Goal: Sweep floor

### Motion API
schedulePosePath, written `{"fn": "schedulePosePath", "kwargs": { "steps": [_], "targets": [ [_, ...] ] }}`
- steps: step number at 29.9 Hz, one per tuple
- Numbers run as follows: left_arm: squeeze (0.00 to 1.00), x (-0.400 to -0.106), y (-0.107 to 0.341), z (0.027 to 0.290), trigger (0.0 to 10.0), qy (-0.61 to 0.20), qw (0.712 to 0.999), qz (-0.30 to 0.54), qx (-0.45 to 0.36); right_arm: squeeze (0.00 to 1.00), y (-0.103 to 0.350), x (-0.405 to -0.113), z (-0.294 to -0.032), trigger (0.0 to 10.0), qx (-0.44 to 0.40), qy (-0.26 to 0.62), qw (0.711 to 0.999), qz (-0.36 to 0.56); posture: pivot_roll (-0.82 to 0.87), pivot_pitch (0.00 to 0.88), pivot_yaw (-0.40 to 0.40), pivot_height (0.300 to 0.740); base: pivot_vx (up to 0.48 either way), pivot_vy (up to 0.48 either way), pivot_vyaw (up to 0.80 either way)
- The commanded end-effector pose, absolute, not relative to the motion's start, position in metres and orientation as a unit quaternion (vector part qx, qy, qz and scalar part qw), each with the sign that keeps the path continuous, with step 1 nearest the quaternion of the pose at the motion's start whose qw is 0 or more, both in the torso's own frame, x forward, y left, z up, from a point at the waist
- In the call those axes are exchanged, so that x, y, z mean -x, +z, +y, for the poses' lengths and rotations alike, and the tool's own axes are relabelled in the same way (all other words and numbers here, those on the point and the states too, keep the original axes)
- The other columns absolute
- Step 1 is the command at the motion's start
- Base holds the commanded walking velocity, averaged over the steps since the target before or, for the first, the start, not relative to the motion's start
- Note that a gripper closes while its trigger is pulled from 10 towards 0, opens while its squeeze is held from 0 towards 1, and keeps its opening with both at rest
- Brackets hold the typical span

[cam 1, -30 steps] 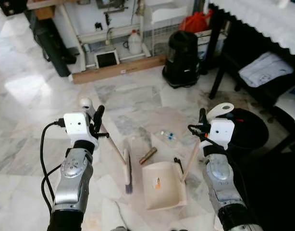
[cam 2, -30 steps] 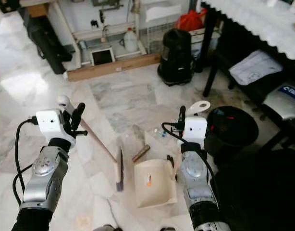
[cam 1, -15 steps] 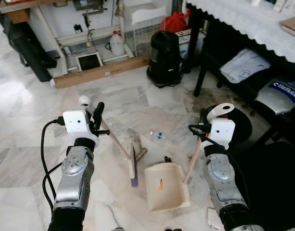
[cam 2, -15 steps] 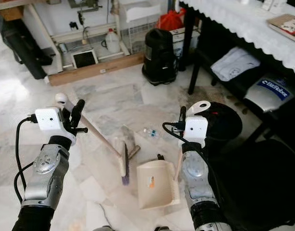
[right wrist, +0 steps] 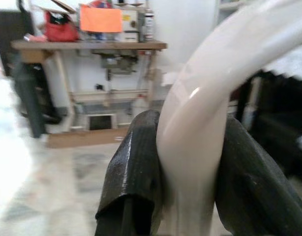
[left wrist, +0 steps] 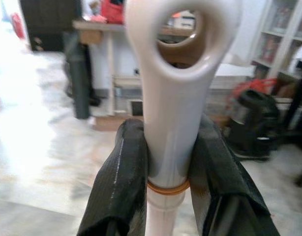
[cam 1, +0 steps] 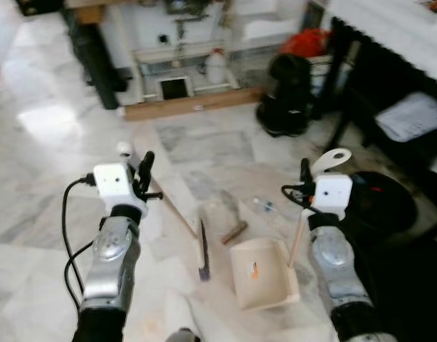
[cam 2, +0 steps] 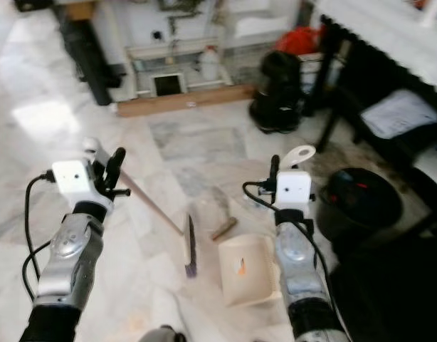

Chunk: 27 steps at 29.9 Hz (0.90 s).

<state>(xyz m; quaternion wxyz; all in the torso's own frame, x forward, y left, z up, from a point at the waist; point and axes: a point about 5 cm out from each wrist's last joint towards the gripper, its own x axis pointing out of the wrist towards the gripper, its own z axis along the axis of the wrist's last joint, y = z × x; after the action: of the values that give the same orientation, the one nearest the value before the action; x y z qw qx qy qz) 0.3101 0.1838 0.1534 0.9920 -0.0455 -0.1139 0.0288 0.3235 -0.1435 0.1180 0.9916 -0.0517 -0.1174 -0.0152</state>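
Observation:
My left gripper [cam 1: 138, 169] is shut on the cream handle of a broom [cam 1: 177, 214], whose dark bristle head [cam 1: 203, 253] rests on the marble floor. In the left wrist view both black fingers [left wrist: 121, 184] clamp the broom handle [left wrist: 173, 118] just below its hanging loop. My right gripper [cam 1: 307, 178] is shut on the upright handle of a cream dustpan [cam 1: 265, 274] that sits on the floor right of the broom head. The right wrist view has the dustpan handle [right wrist: 200, 142] squeezed between the fingers [right wrist: 134, 167]. A brown stick-like piece of litter [cam 1: 234, 231] and a small clear item [cam 1: 263, 206] lie just beyond the dustpan.
A black round bin [cam 1: 386, 206] stands at the right, beside a dark table with folded cloth [cam 1: 411, 117] under it. Farther off are a black bag-like object [cam 1: 288, 96], a wooden plank [cam 1: 193, 105], a white jug [cam 1: 216, 66] and a workbench [cam 1: 197, 43].
The whole view has shifted, so the camera has moved. The broom head sits a little farther from the dustpan's left side; both grippers keep their holds.

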Motion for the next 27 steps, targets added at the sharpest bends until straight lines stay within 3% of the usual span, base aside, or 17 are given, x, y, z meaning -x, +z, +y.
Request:
{"fn": "schedulePosePath", "kwargs": {
  "steps": [1,7,11,27],
  "targets": [
    [0.0,-0.311,0.1636,0.1781,10.0,0.021,0.989,-0.141,0.046,0.0,0.1268,-0.324,-0.1486,10.0,0.043,-0.023,0.99,-0.136,0.12,0.119,0.055,0.74,0.0,0.45,0.0],
    [0.0,-0.3114,0.1637,0.1768,10.0,0.018,0.989,-0.14,0.043,0.0,0.1268,-0.3235,-0.1488,10.0,0.036,-0.024,0.99,-0.135,0.12,0.12,0.055,0.74,0.0,0.401,0.0],
    [0.0,-0.3124,0.1633,0.1743,10.0,0.006,0.99,-0.138,0.038,0.0,0.1246,-0.3239,-0.1496,10.0,0.032,-0.03,0.991,-0.124,0.12,0.121,0.057,0.74,0.12,0.0,0.0],
    [0.0,-0.3133,0.1641,0.1717,10.0,-0.006,0.99,-0.138,0.041,0.0,0.1238,-0.3246,-0.1484,10.0,0.03,-0.028,0.992,-0.12,0.13,0.12,0.059,0.74,0.0,0.0,-0.7]
  ]
}}
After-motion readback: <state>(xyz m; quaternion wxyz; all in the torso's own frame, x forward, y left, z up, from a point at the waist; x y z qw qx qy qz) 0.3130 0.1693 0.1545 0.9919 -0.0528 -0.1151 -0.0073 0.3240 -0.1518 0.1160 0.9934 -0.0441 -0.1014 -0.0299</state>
